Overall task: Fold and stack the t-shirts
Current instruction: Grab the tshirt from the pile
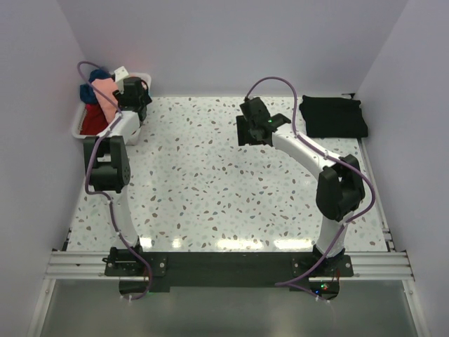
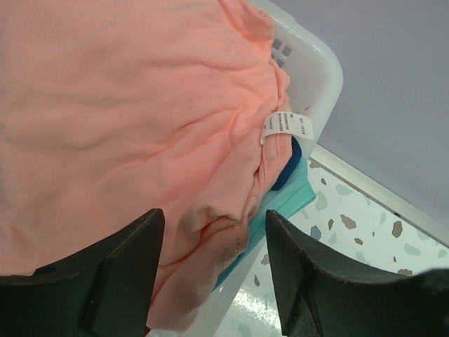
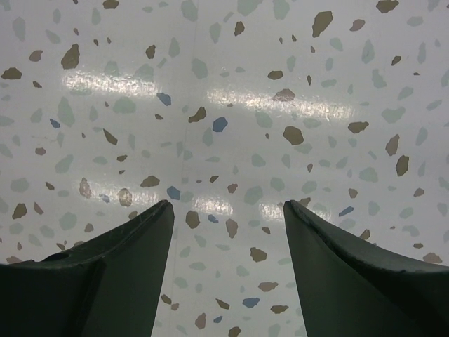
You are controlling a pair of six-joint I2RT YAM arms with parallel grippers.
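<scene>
Speckled table, with the salmon-pink t-shirt beneath the spread left claw.

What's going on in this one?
The left claw is open over the white bin at the far left corner, straddling a fold of the salmon-pink t-shirt. The right claw hangs open and empty over the bare table. A black t-shirt lies folded at the far right.

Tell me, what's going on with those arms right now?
Left tool open over pink shirt in bin. Right tool open above table. Black shirt folded far right. Nothing blocking.
</scene>
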